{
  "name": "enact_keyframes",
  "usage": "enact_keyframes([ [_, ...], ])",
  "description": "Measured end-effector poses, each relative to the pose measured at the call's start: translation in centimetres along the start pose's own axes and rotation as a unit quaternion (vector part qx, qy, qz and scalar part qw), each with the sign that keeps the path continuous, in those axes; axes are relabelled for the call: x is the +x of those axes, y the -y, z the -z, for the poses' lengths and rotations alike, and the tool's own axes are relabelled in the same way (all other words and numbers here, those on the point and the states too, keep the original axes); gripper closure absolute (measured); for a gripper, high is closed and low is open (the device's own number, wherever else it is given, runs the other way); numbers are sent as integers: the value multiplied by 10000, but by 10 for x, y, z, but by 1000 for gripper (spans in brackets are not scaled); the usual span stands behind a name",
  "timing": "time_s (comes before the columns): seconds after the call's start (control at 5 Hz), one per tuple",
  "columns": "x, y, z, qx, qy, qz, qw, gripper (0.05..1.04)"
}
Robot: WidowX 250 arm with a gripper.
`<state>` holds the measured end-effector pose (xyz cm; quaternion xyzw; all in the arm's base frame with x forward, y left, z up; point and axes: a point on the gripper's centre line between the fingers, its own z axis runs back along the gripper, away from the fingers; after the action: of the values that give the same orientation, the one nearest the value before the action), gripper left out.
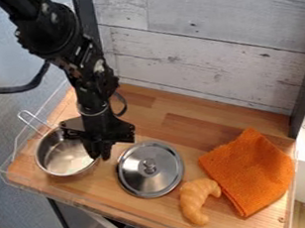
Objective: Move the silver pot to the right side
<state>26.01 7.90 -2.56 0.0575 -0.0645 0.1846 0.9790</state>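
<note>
The silver pot (pixel 55 156) stands at the left end of the wooden table, its wire handle pointing to the upper left. My gripper (pixel 100 157) hangs over the pot's right side, with its tips at the right part of the rim. The rim is between the fingertips. The arm covers part of the pot's upper right edge.
A silver lid (pixel 150 169) with a knob lies just right of the pot. Farther right are a croissant (pixel 198 200) and an orange cloth (pixel 251 170). A plank wall (pixel 203 47) stands behind the wooden table (pixel 164 97), and a clear raised edge borders its left and front.
</note>
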Motion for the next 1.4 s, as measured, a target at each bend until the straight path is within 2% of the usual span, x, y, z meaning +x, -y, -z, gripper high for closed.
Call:
enact_keyframes([
  [0.2, 2, 0, -1, -5, 13, 29, 10000, 1005],
  [0.6, 4, -1, -2, 40, -5, -15, 10000, 1010],
  [1.0, 23, 1, -43, -52, 378, -102, 9992, 1016],
  [1.4, 36, 46, -81, -286, 634, 78, 9975, 1016],
])
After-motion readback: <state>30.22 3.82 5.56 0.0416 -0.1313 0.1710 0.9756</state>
